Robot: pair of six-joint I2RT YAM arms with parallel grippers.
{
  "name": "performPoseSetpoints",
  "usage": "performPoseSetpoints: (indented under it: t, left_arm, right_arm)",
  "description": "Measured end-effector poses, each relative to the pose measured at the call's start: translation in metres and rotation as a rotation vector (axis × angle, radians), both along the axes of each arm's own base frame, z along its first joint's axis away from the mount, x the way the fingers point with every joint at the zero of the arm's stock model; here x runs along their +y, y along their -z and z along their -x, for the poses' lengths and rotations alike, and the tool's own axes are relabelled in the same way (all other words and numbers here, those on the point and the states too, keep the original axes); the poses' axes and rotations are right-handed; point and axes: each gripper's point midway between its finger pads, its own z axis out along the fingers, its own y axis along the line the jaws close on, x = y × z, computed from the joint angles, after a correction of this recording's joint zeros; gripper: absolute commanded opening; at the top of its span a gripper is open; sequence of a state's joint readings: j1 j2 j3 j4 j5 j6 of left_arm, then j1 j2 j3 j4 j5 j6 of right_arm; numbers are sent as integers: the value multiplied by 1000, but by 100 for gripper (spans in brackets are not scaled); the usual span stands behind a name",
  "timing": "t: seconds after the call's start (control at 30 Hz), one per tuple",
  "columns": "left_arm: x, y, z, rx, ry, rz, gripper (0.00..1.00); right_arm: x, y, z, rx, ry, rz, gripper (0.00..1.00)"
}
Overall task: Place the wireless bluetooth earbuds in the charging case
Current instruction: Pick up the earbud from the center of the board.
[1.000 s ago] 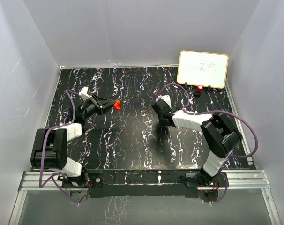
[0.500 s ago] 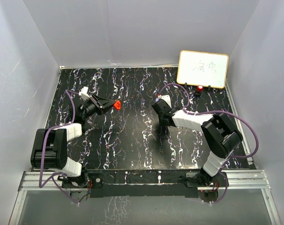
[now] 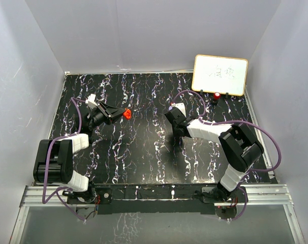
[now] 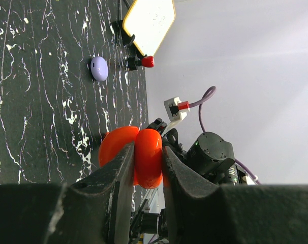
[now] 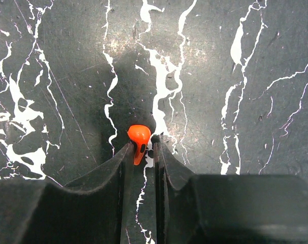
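Observation:
In the left wrist view my left gripper is shut on the red charging case, whose two halves stand apart, and holds it above the table; in the top view the case shows at the fingertips. Pointing down at the table, my right gripper has its jaws narrowly open. A red earbud lies there with its stem between the fingertips, against the left finger. A gap shows between the stem and the right finger. A lavender case lies shut farther along the table.
A small whiteboard stands at the back right on black clips, with a red knob in front of it. White walls enclose the black marbled table on three sides. The right arm's purple cable loops above it.

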State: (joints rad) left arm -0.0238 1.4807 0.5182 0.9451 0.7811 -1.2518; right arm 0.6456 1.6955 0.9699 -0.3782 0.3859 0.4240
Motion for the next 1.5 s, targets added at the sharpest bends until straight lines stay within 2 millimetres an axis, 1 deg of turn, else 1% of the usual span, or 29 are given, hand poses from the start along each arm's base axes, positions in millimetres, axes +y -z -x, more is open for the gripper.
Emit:
performPoseSetpoints:
  t: [0.47,1.03,1.5]
  left_arm:
    - [0,1,0,1,0,-2,0]
    - [0,1,0,0,0,-2,0]
    - [0,1,0,0,0,-2,0]
  right_arm:
    - [0,0,0,0,-2,2,18]
    - [-1,0,-1,1,-2,0,18]
    - [3,-3,-4,-3,-18,-12,19]
